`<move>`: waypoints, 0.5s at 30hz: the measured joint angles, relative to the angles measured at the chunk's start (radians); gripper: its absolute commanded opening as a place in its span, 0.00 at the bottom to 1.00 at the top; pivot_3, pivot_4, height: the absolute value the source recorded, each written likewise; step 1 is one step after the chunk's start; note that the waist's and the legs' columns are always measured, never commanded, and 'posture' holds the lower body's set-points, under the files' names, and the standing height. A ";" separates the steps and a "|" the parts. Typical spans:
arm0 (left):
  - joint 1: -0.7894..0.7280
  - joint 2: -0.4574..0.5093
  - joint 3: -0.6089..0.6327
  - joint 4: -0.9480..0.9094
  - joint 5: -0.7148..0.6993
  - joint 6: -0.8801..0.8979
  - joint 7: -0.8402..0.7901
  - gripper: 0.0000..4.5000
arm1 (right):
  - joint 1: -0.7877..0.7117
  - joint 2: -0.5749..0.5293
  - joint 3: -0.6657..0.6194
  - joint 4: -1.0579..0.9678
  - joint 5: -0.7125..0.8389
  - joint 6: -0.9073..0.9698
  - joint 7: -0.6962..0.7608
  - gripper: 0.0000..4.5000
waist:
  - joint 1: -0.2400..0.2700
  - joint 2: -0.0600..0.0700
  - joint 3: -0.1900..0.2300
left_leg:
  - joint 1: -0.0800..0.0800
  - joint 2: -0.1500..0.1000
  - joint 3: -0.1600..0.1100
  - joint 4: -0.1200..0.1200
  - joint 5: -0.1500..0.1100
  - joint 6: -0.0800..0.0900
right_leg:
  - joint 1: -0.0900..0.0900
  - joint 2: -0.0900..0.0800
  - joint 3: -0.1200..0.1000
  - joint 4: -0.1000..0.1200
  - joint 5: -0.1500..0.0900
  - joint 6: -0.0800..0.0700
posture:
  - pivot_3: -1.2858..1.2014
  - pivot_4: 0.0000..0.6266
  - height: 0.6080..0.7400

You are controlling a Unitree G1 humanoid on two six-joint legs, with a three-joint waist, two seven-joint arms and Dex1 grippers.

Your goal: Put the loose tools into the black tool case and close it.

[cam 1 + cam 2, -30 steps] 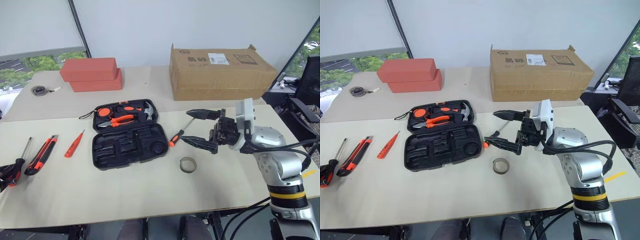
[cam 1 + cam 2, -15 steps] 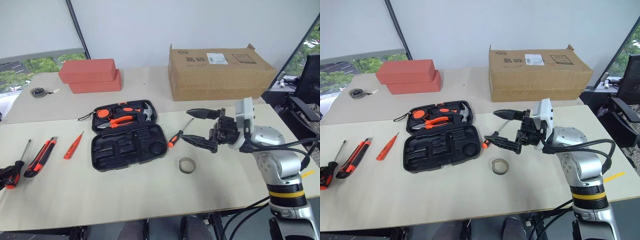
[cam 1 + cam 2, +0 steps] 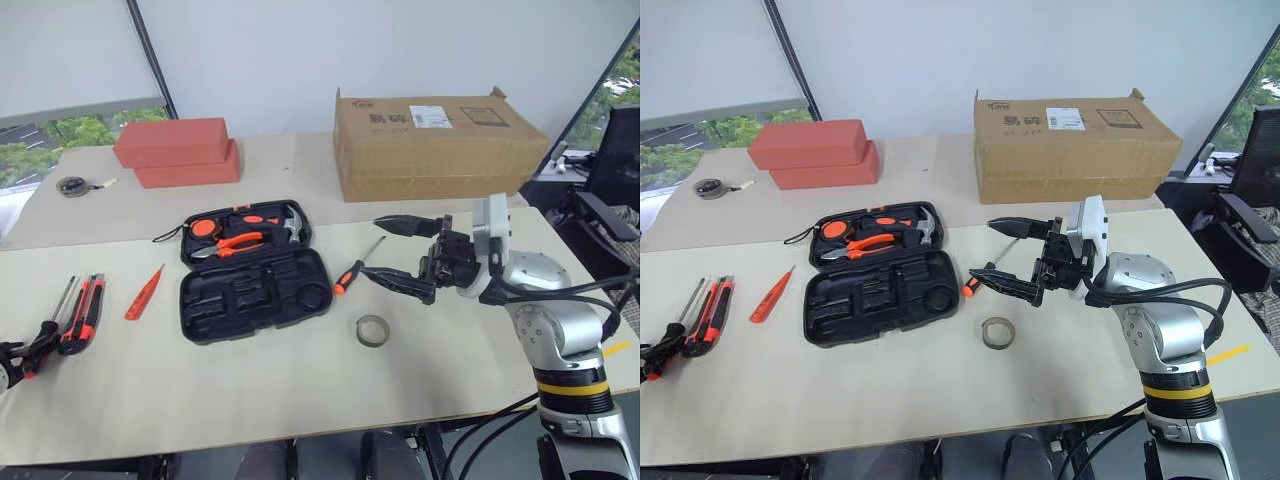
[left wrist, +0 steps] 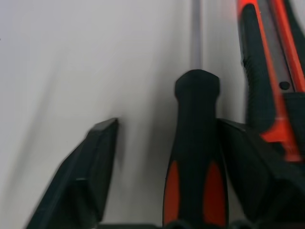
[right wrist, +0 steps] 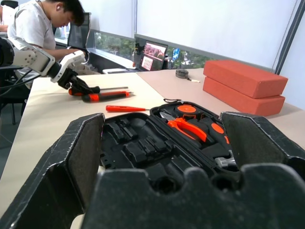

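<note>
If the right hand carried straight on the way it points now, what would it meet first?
Probably the open black tool case: the right hand points left across the table at it. Depth is unclear, so it might pass just above.

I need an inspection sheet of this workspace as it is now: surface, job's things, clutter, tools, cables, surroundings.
Surface: beige table.
Job's things: black tool case open, flat; pliers inside. Loose: screwdriver right of case; tester screwdriver, utility knife, second screwdriver left of it.
Clutter: tape ring, red bricks, cardboard box, tape measure.
Tools: left tool open around second screwdriver's handle; right tool open, empty, above table.
Cables: black cables on right arm.
Surroundings: seated person, windows.
</note>
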 measured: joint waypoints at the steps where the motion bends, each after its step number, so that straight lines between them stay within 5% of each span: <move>1: -0.001 0.000 0.000 0.005 0.000 0.002 0.002 0.78 | 0.000 0.000 0.000 0.000 0.000 0.000 0.000 1.00 | 0.000 0.000 0.000 | 0.000 0.000 0.000 0.000 0.000 0.000 | 0.000 0.000 -0.001 0.000 0.000 0.000 | 0.52 0.24 0.80; 8: -0.005 0.007 0.005 0.022 -0.002 0.004 0.007 0.27 | 0.000 0.000 0.000 0.000 0.000 0.000 -0.001 1.00 | 0.001 0.000 0.000 | 0.000 0.000 0.001 0.000 -0.001 0.001 | -0.001 -0.001 -0.002 -0.003 0.000 0.000 | 0.52 0.24 0.80; 15: -0.007 0.007 0.010 0.021 -0.003 0.006 0.003 0.23 | -0.001 0.000 0.000 0.000 0.000 0.000 -0.004 1.00 | 0.003 0.000 0.000 | -0.001 0.000 0.003 0.001 -0.003 0.001 | -0.001 -0.001 -0.002 -0.003 0.000 0.000 | 0.52 0.24 0.80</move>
